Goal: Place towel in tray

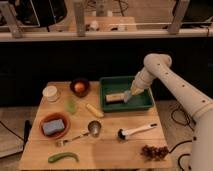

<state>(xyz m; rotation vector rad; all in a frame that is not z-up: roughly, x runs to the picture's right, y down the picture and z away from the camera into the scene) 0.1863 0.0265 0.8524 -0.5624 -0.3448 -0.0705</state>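
Note:
The dark green tray [107, 83] sits at the back right of the wooden table. A tan block [114, 97] lies inside it. My gripper [132, 93] reaches down over the tray from the right, just right of the tan block. It is shut, with its grey-blue fingers over the tray and beside the block.
A dark bowl with an orange fruit [80, 87] stands left of the tray, with a white cup [50, 93] further left. An orange-brown bowl holds a blue sponge [52, 126]. A yellow corn piece [94, 110], metal scoop [93, 128], white-handled brush [136, 131], dark grapes [154, 151] and green pepper [63, 157] lie in front.

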